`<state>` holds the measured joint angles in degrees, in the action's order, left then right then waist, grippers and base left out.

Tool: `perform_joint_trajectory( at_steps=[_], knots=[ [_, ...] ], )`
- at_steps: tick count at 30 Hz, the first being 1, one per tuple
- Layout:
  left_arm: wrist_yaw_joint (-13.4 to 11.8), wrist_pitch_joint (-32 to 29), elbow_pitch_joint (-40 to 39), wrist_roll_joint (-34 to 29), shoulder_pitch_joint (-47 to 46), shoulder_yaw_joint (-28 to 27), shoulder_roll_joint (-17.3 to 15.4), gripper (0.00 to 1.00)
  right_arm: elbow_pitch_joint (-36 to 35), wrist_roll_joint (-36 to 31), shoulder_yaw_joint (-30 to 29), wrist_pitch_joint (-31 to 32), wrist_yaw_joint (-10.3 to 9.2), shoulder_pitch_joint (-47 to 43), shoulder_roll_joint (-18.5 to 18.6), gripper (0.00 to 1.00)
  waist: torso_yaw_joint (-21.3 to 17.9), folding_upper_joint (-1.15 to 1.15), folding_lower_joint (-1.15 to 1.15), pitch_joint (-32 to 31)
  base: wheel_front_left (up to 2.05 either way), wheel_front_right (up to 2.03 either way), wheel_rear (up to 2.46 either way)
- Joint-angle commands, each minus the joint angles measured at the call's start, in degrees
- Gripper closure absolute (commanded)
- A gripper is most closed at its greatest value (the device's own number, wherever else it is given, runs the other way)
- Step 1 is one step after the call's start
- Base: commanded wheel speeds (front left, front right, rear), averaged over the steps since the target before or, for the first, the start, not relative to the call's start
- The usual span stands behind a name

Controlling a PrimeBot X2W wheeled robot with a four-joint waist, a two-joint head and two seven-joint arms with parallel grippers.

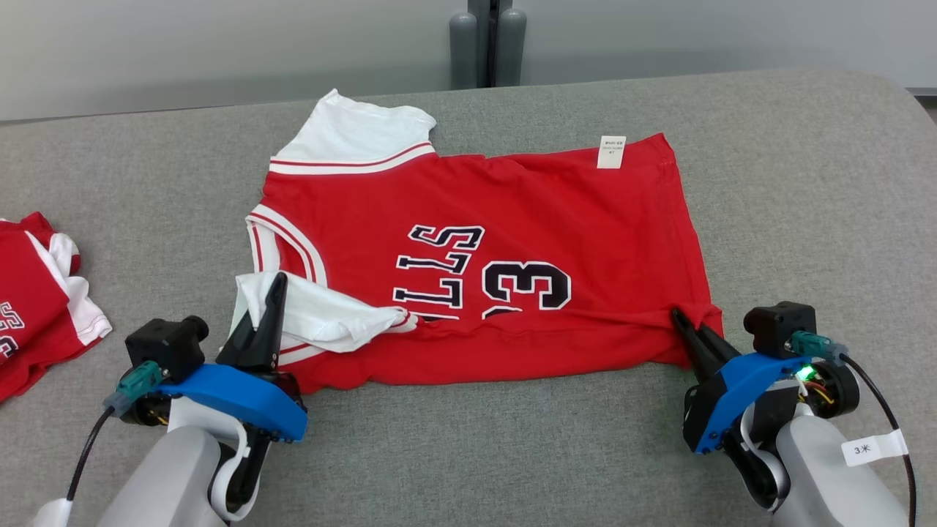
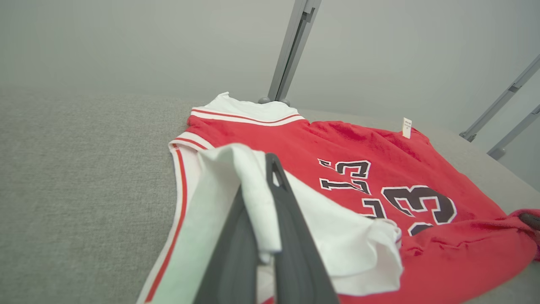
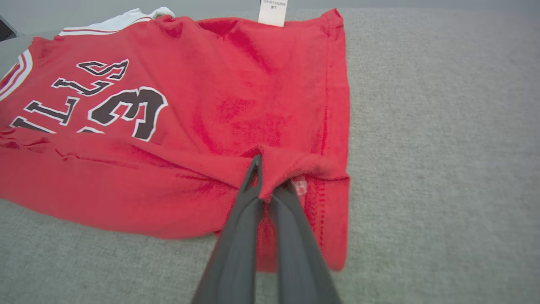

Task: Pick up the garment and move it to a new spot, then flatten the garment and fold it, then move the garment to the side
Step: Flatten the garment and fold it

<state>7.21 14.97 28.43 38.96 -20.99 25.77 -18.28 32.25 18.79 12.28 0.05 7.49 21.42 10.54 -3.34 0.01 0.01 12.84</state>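
Red knit jersey (image 1: pixel 512 241) with black, white-edged lettering and a number lies spread across the grey, felt-like worktop (image 1: pixel 805 183), its near edge turned over in a soft roll. My left claw (image 1: pixel 277 279) is pinched tight on the white sleeve (image 1: pixel 329 315), which is bunched and creased. The left wrist view shows that white cloth squeezed between the two dark fingers (image 2: pixel 291 236). My right claw (image 1: pixel 677 316) is clamped on a puckered fold of red fabric at the near hem corner. The right wrist view brings out the hem's stitched lines and a small pale label (image 3: pixel 300 185) beside the tips, detail too small to tell from the head view. At the jersey's far edge a white tag (image 1: pixel 611 152) sticks out. At the worktop's left edge, well apart, lies a second red-and-white garment (image 1: pixel 36 307), crumpled.
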Motion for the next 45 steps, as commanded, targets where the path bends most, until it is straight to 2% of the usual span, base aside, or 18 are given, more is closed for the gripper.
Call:
perform_joint_trajectory(
  at_steps=[1,6,11,15,21,35,36,37,38,39,40,45],
  knots=[
    [0.47,0.24,0.95,0.08,-1.92,0.26,-0.55,0.00,1.14,0.01,0.09,-1.30,0.01,1.60,-0.09,0.00,0.16,-0.01,-0.01,0.51,0.00,0.00,0.00],
    [0.31,0.27,0.95,-0.33,-2.45,-1.82,0.01,0.00,3.49,-0.44,0.21,-5.49,0.01,2.54,0.29,0.00,0.32,-0.01,-0.01,0.57,0.00,0.00,0.00],
    [0.31,0.27,-0.78,-1.43,1.71,-6.09,0.98,0.00,4.85,-1.04,-0.39,-8.27,0.01,0.15,1.07,0.00,0.55,-0.01,-0.01,-0.61,0.00,0.00,0.00],
    [0.31,0.28,-1.11,-3.64,5.90,-7.48,1.19,0.00,5.55,-0.93,-1.12,-9.29,0.01,-1.07,1.36,0.00,0.84,-0.01,-0.01,-1.16,0.00,0.00,0.00],
    [0.32,0.28,0.96,-5.59,8.65,-7.16,1.58,0.00,7.43,-1.55,-1.65,-9.18,0.01,-1.37,1.08,0.00,1.05,-0.01,-0.01,-0.89,0.00,0.00,0.00],
    [0.31,0.23,9.95,-6.77,4.80,-4.63,2.43,0.00,14.92,-3.48,-0.67,-9.89,0.01,3.39,-1.41,0.00,0.78,-0.01,-0.01,1.00,0.00,0.00,0.00],
    [0.31,0.22,10.22,-6.50,4.59,-4.19,2.65,0.00,15.44,-3.19,-0.49,-9.98,0.02,3.58,-1.62,0.37,0.80,-0.01,-0.01,0.96,0.00,0.00,0.00],
    [0.32,0.15,10.37,-6.21,4.32,-3.82,2.74,0.33,15.96,-3.01,-0.29,-10.15,0.02,3.76,-1.78,0.91,0.84,-0.01,-0.01,0.89,0.00,0.00,0.00],
    [0.32,0.11,10.25,-5.92,4.02,-3.58,2.82,0.59,16.42,-2.67,-0.02,-10.41,0.02,3.90,-1.93,1.00,0.89,-0.01,-0.01,0.82,0.00,0.00,0.00],
    [0.32,0.12,9.89,-5.62,3.83,-3.56,2.83,0.92,16.77,-2.39,0.18,-10.81,0.02,4.01,-1.99,1.00,0.96,-0.01,-0.01,0.70,0.00,0.00,0.00],
    [0.32,0.16,9.45,-5.37,3.77,-3.62,2.81,1.00,17.05,-2.09,0.31,-11.11,0.01,4.18,-1.93,1.00,1.02,-0.01,-0.01,0.52,0.00,0.00,0.00],
    [0.30,0.19,6.66,-4.84,5.66,-5.69,2.94,1.00,17.58,-0.74,0.72,-13.18,0.01,3.99,-1.21,1.00,1.18,-0.01,-0.01,-1.37,0.00,0.00,0.00]
  ],
)
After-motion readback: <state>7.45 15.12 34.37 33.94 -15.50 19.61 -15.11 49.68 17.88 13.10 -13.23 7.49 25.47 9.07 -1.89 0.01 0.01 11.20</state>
